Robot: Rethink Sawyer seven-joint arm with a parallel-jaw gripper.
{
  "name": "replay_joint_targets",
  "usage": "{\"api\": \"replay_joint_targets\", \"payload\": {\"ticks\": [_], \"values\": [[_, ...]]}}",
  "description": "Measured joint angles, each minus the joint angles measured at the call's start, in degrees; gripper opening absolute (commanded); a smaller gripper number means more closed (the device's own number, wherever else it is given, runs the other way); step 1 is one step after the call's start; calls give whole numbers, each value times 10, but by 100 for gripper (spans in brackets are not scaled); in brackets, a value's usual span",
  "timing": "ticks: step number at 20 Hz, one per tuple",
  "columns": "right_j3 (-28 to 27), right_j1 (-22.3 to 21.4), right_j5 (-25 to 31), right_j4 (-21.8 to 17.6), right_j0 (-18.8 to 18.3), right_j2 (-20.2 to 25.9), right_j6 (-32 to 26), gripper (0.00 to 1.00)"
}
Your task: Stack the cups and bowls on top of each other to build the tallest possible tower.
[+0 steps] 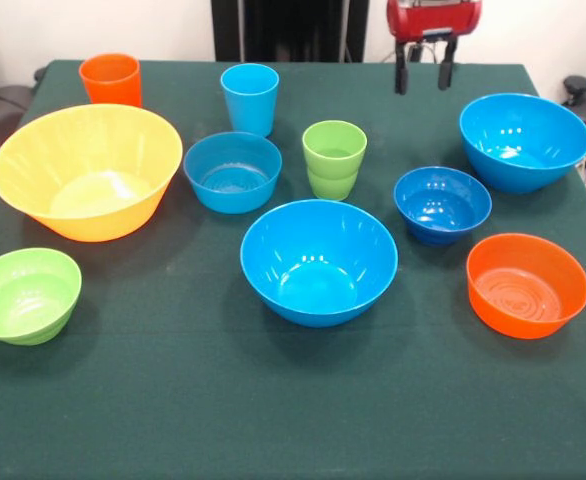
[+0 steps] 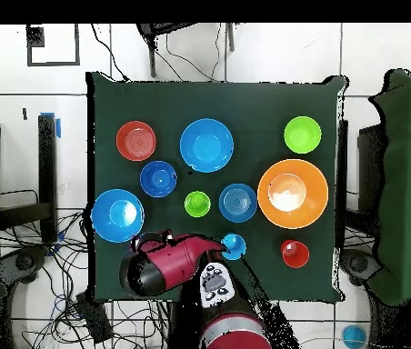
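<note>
Ten pieces stand apart on the green table (image 1: 173,400), nothing stacked: seen from the front, the big yellow bowl (image 1: 86,172) sits left of the green cup (image 1: 334,159), a large blue bowl (image 1: 318,262) just in front of that cup, and the gripper (image 1: 424,68) hangs open and empty behind and right of it. From overhead, the green cup (image 2: 197,204) is central, with the yellow bowl (image 2: 292,194) to its right and the arm (image 2: 168,268) below it.

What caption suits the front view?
Three cups and seven bowls stand apart on the green table; the open gripper hangs at the far edge.
</note>
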Motion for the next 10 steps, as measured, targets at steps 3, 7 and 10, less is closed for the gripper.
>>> {"api": "replay_joint_targets", "payload": {"ticks": [3, 7, 10], "values": [[-1, 15, -9, -9, -3, 0, 0, 100], [-3, 35, -21, -18, -3, 0, 0, 100], [-6, 46, -25, -19, -3, 0, 0, 100]]}}
